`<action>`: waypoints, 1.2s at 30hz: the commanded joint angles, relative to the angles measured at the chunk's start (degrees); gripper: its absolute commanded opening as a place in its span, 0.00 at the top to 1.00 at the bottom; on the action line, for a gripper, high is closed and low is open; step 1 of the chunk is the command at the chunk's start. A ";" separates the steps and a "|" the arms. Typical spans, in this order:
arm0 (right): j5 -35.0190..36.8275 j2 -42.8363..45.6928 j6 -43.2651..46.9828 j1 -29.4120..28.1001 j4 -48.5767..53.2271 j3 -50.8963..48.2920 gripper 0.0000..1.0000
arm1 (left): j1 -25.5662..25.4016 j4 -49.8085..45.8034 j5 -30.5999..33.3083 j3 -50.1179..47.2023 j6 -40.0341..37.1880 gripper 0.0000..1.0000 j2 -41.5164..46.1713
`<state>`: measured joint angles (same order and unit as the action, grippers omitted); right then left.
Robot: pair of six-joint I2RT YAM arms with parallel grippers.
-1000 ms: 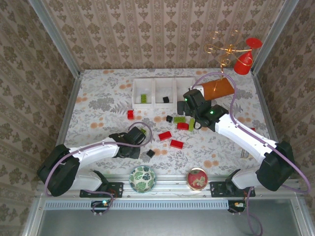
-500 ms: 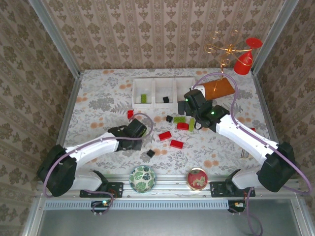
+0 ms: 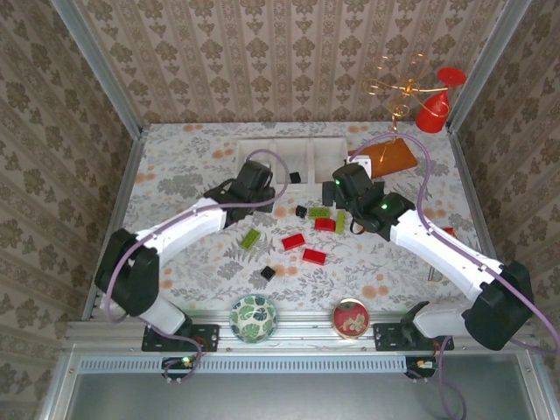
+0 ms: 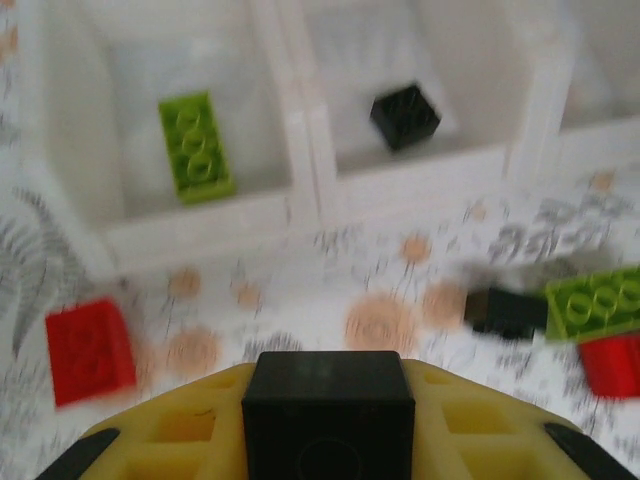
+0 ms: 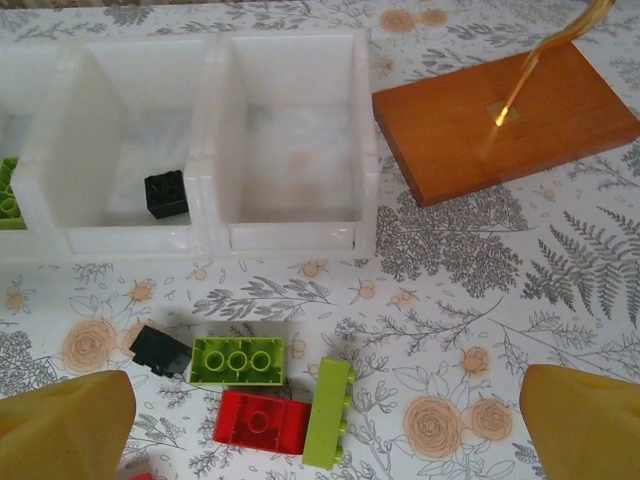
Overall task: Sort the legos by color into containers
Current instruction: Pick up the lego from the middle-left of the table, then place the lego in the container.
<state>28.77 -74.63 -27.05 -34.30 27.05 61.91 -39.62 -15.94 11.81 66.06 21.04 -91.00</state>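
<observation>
Floral table [image 3: 175,166] | left claw [image 4: 328,425] clamps black cube [image 4: 328,395] | right claw [image 5: 325,415] spread wide

Damask-papered walls [image 3: 289,61] around a floral-patterned table [image 3: 175,184], aluminium frame rails [image 3: 289,328].

You get no readable text, label, brand or number in any view. Stud tops on the lime brick [image 5: 238,361] and the red brick [image 5: 258,423] touching it are too small to read. The black cube [image 4: 328,415] right at the left wrist camera is blurred.
</observation>
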 commanded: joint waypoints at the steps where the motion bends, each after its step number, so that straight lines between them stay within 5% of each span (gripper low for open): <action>1: 2.90 2.10 -1.93 0.29 0.51 -1.25 0.00 | 1.37 3.52 -2.10 6.18 -4.10 0.77 -4.39; 19: 2.90 4.07 -3.30 0.38 0.38 -3.01 0.00 | 4.15 -1.66 -7.00 33.20 -5.92 0.76 -28.99; 36: 1.27 1.60 -3.34 0.38 0.29 -2.67 0.00 | 5.07 -4.18 -8.34 38.70 -4.95 0.61 -34.99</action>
<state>29.76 -72.27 -28.97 -34.26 27.20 59.51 -35.09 -18.94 4.21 102.63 16.21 -125.34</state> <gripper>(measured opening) 0.999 0.387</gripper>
